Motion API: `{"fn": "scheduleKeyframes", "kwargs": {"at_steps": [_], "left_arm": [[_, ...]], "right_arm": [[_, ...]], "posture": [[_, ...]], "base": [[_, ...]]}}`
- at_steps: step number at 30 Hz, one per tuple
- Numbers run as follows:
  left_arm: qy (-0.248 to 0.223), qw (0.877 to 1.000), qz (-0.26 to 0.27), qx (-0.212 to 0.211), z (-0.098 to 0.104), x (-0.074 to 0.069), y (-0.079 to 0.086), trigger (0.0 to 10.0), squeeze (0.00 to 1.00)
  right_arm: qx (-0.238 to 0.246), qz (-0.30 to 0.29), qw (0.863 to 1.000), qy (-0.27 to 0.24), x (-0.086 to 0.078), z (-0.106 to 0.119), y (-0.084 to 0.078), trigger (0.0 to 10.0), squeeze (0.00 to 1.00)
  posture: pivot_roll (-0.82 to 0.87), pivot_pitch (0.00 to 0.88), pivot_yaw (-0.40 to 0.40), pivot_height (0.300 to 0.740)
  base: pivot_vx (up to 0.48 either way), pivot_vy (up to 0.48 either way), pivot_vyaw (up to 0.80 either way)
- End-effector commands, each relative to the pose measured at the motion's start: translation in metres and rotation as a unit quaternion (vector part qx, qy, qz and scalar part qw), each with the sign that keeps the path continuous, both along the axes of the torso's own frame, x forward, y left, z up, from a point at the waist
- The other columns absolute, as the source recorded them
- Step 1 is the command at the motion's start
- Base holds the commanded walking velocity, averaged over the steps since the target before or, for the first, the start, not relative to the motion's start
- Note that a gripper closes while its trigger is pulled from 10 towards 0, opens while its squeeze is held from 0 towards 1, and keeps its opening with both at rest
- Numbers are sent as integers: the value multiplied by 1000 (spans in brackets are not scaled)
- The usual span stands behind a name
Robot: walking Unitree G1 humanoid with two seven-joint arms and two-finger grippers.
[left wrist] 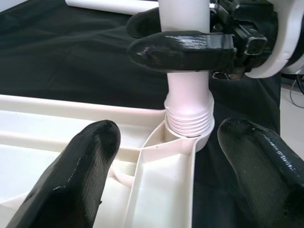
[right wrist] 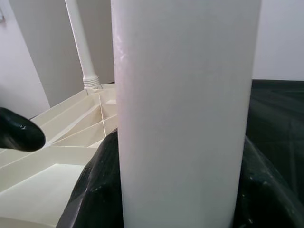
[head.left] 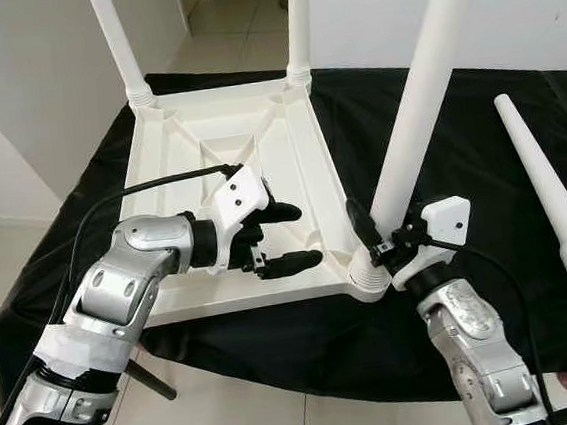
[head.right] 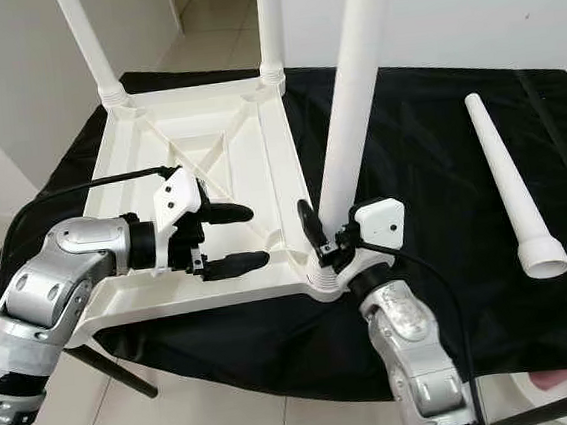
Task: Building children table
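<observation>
Upturned white plastic tabletop on black-draped table. Right gripper clenched round third leg just above threaded socket. Left gripper spread wide, empty, over tabletop underside. Fourth leg loose, well apart. Legs likely light, rigid, slick; grip low near thread.

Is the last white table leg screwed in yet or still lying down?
Still lying down. The loose leg lies flat on the black cloth, apart from the upturned tabletop.
</observation>
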State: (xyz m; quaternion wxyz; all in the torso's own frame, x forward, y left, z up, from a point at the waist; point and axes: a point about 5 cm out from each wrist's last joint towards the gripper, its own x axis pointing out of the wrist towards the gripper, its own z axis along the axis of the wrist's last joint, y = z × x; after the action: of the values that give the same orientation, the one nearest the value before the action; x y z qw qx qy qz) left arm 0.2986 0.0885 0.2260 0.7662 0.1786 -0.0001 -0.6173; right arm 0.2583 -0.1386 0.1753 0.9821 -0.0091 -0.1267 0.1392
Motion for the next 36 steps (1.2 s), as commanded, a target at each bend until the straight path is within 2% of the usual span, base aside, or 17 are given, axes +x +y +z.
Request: {"fn": "scheduleKeyframes", "kwargs": {"at_steps": [1,4,8,15,21,25,27,30,34,36], "left_arm": [[-5,1000,13,8,0,3,4,10000,0],[-5,1000,13,8,1,3,5,10000,0],[-5,1000,15,8,1,3,5,10000,0],[-7,1000,14,8,1,3,5,10000,0],[-7,1000,13,9,1,4,5,10000,0],[-7,1000,13,10,1,4,5,10000,0],[-7,1000,13,10,2,4,5,10000,0],[-6,1000,13,10,2,4,6,10000,0],[-6,1000,13,10,2,4,6,10000,0],[-6,1000,14,11,1,4,6,10000,0]], "right_arm": [[-58,-69,968,233,-20,-97,-25,10000,0],[-59,-63,971,225,-24,-98,-22,10000,0],[-105,-51,969,217,-32,-104,-22,10000,0],[-124,-49,971,201,-31,-104,-24,10000,0],[-110,-24,976,185,-32,-101,-29,10000,0],[-94,-5,973,211,-36,-108,-35,10000,0],[-68,27,969,234,-40,-111,-34,10000,0],[-48,34,966,254,-42,-115,-35,10000,0],[-46,31,965,256,-42,-116,-35,10000,0],[-34,50,965,257,-45,-116,-32,10000,0]], "posture": [[-124,161,118,740],[-124,161,118,740],[-127,158,116,740],[-129,156,116,740],[-128,152,121,740],[-126,155,121,740],[-126,155,121,740],[-123,157,123,740],[-123,157,123,740],[-121,158,123,740]], "base": [[0,0,0],[0,0,0],[0,0,0],[0,0,0],[0,0,0],[0,0,0],[0,0,0],[0,0,0],[0,0,0],[0,0,0]]}}
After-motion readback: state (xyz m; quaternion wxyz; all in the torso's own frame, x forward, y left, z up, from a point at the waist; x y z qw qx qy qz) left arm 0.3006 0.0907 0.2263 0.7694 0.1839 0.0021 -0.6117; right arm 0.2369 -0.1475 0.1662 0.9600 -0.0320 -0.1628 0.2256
